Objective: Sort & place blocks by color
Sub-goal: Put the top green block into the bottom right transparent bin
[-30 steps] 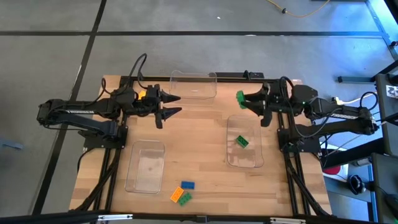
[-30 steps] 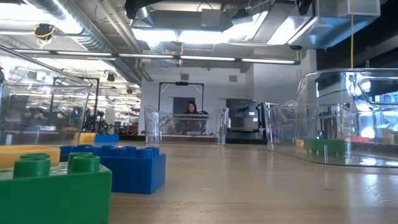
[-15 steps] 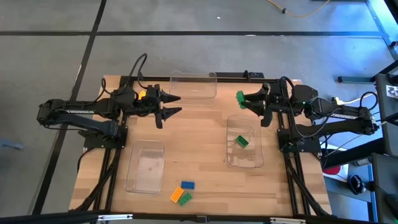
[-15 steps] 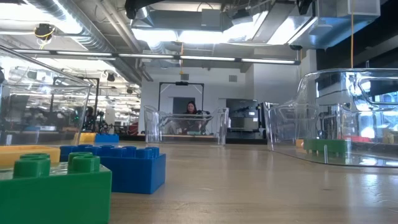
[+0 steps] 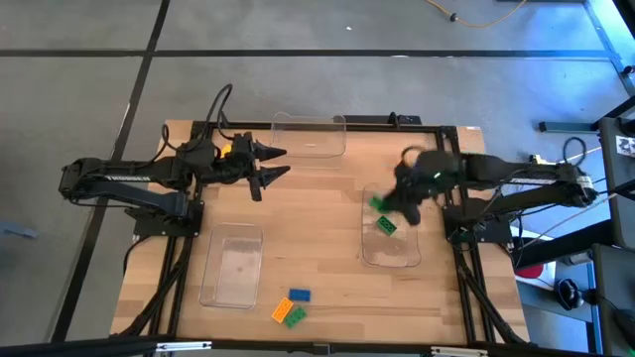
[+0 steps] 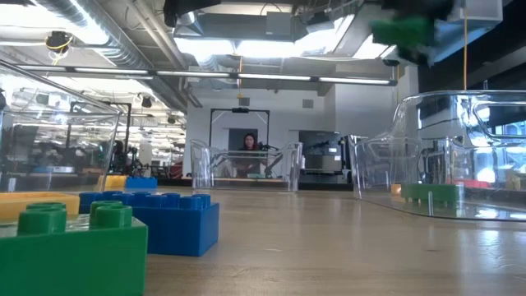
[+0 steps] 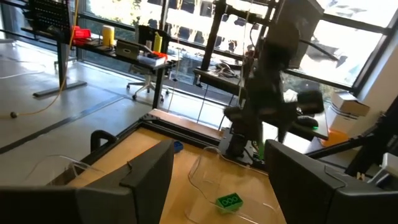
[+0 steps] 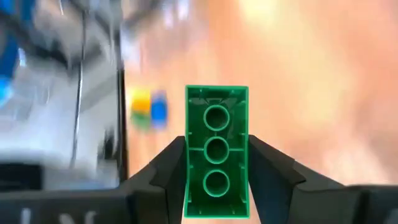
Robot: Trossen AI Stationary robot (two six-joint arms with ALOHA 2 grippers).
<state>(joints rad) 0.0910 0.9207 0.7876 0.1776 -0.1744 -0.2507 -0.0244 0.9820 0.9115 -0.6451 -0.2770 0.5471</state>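
We saw the left gripper waiting with its jaws spread, empty, well apart from the right-hand tray toward the table's left. The right gripper hung over that tray, clamped on a green block between its fingers, above a second green block lying inside. In the right wrist view the held block's long axis ran straight out along the fingers, hollow underside facing the camera.

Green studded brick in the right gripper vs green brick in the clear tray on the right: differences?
The held green studded brick is clamped between the right gripper's fingers, above the table; the green brick in the tray lies loose on the floor of the clear plastic tray. The held one shows its hollow underside; the tray one sits hollow side up too. Both are green.
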